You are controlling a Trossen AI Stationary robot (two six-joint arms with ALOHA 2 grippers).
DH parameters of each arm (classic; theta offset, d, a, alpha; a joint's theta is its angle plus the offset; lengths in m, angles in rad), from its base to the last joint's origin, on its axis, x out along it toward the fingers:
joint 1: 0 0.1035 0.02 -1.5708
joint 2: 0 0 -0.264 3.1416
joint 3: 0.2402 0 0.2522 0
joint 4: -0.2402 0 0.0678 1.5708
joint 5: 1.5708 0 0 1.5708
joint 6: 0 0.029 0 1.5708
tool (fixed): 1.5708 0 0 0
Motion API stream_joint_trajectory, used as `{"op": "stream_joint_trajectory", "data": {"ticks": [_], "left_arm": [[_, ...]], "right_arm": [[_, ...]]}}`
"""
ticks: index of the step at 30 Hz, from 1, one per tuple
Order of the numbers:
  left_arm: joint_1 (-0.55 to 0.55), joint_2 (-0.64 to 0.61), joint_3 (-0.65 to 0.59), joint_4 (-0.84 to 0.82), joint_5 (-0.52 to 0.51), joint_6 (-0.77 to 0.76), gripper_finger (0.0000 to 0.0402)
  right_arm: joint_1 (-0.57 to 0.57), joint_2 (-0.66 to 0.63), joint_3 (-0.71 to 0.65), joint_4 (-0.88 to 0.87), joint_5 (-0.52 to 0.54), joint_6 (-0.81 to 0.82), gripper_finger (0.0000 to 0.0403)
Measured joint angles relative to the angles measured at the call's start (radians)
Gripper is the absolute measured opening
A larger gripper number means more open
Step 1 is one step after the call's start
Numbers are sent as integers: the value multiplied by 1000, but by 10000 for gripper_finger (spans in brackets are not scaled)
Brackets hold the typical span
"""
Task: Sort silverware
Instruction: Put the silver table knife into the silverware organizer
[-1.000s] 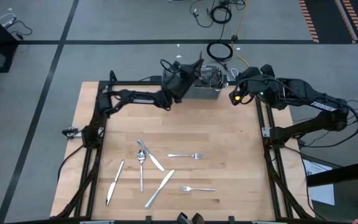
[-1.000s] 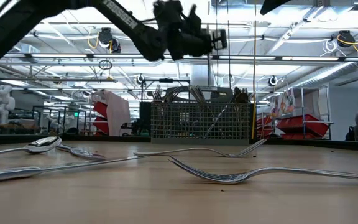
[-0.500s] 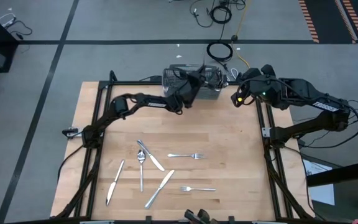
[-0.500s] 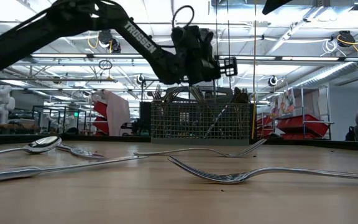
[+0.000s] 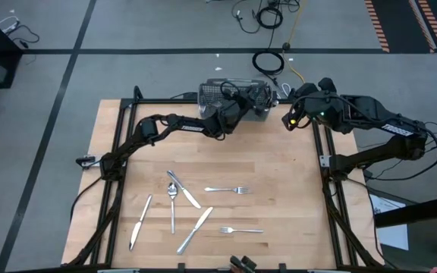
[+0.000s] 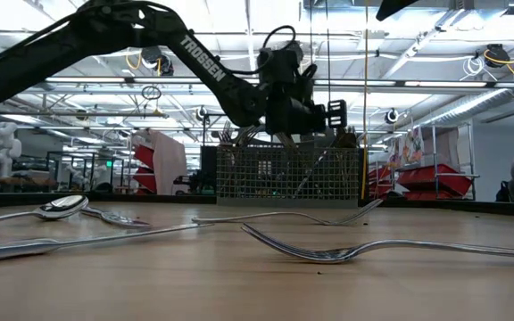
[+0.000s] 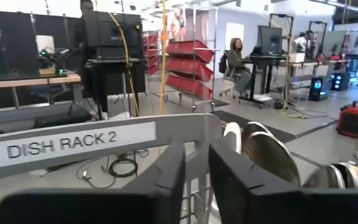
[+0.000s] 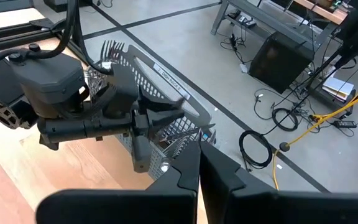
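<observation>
Over the basket point(image 5: 217, 92), left gripper point(image 5: 247, 98) slightly parted, loose silverware point(image 5: 196, 208) well to the near side of it.

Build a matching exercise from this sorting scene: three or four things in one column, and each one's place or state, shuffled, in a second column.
Things:
1. left end effector
2. right end effector
3. wire basket
4. two forks

Places or states:
A. lying flat on the wooden table
B. shut, waiting by the table's far right corner
C. over the basket's compartments
D. standing at the table's far edge, cutlery upright inside

Pairs: 1-C, 2-B, 3-D, 4-A
</observation>
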Motion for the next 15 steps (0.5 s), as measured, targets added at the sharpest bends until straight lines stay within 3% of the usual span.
{"op": "stream_joint_trajectory", "data": {"ticks": [8, 13, 15], "left_arm": [[-7, -28, -1, -14, 0, 64, 153], [-18, -160, 0, -20, 59, 244, 182], [-17, -228, 2, -103, 93, 263, 189]], "right_arm": [[1, 0, 0, 1, 0, 0, 0], [1, -8, 0, 5, 0, -13, 0], [1, -18, 0, 17, 0, -31, 0]]}}
